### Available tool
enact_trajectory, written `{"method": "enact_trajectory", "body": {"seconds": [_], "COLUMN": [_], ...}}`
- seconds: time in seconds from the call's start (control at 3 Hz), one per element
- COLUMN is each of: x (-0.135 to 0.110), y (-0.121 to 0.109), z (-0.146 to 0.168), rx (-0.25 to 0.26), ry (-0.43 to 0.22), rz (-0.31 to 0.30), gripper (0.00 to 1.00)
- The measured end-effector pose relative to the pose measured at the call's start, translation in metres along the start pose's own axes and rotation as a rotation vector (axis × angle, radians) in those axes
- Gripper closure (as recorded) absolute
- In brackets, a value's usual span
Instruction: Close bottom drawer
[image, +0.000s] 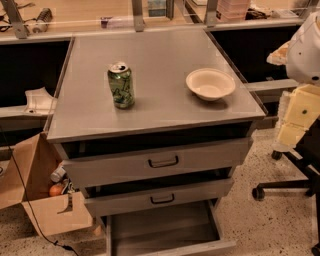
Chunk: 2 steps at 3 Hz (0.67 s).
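The bottom drawer (165, 227) of the grey metal cabinet (155, 80) is pulled far out, and its wide shallow tray shows bare at the lower edge of the camera view. Only the top edge of its front panel shows, and its handle is cut off by the frame. Above it, the middle drawer (160, 197) and the top drawer (160, 162) each stand a little way out, with dark loop handles. My gripper (296, 122), white with yellowish parts, hangs at the right edge of the view, higher than the cabinet top and well apart from the cabinet.
A green can (121, 85) and a white bowl (210, 84) stand on the cabinet top. An open cardboard box (40, 200) with items sits on the floor at the left, with a black cable beside it. An office chair base (285, 187) is on the right.
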<state>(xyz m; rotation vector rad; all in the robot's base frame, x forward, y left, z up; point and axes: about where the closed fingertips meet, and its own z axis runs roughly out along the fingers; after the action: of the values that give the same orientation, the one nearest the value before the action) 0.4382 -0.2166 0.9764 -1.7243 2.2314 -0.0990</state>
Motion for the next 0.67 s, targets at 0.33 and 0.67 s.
{"method": "enact_trajectory", "body": {"seconds": [0.33,0.67], "x": [0.0000,0.0000], "y": [0.0000,0.0000], "z": [0.0000,0.0000], "rx": [0.000,0.000], "ry": [0.000,0.000], "rz": [0.000,0.000], "gripper": [0.00,0.22]}}
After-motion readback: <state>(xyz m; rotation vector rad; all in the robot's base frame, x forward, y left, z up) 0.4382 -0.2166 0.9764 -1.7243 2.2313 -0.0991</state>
